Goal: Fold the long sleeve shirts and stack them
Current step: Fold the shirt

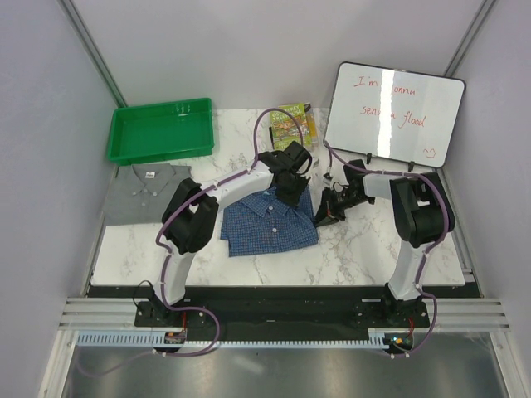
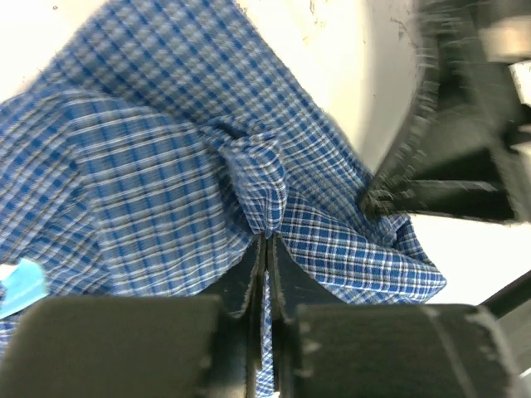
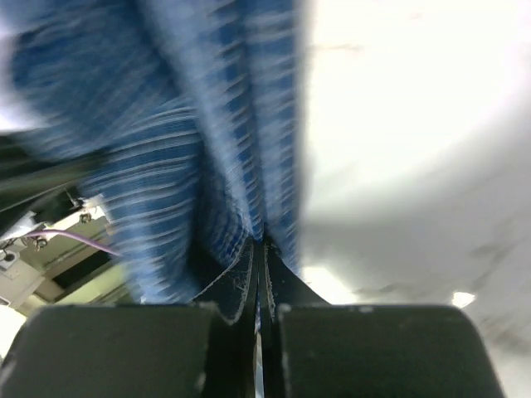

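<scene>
Left hand [image 2: 264, 242] pinched fold of blue shirt [image 1: 261, 225], frame centre; right hand [image 3: 259, 247] pinched its right edge; grey shirt [image 1: 143, 192] lay left.

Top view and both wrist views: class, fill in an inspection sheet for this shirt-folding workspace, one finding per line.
Surface: white marble table.
Job's things: blue shirt at the centre; grey shirt folded at the left edge, apart from it.
Clutter: green tray back left; whiteboard back right; booklet between them.
Grippers: left gripper and right gripper each shut on a pinch of the blue shirt.
Cables: purple cables run along both arms.
Surroundings: plain grey walls.
</scene>
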Robot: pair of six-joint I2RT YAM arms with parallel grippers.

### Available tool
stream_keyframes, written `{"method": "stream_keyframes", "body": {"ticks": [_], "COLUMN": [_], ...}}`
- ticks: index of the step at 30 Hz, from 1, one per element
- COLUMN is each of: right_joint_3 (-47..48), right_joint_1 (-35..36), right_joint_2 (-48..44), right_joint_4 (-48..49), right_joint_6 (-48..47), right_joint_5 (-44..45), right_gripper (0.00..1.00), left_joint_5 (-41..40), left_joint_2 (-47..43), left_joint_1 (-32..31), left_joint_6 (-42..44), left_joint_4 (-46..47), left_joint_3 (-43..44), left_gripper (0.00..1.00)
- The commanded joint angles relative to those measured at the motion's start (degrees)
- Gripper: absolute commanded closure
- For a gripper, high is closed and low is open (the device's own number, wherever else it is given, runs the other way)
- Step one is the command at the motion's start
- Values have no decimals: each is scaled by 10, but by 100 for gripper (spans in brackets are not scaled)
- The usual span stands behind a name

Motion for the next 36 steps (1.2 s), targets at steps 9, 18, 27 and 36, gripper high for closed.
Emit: {"method": "stream_keyframes", "body": {"ticks": [9,18,27,36], "right_joint_3": [39,40,61,59], "right_joint_1": [2,4,5,6], "right_joint_2": [44,33,33,33], "right_joint_4": [-45,-55,-77,-82], "right_joint_6": [-44,-63,-85,-91], "right_joint_5": [29,25,38,45], "right_gripper": [100,100,100,100], "left_joint_5": [142,196,180,242], "left_joint_2": [-188,-219,-180,-169], "left_joint_1": [123,326,332,333], "left_joint_6": [56,120,131,127], "left_joint_4": [-1,-35,-31,1], "left_joint_3": [-107,-255,-289,-304], "left_gripper": [37,40,45,52]}}
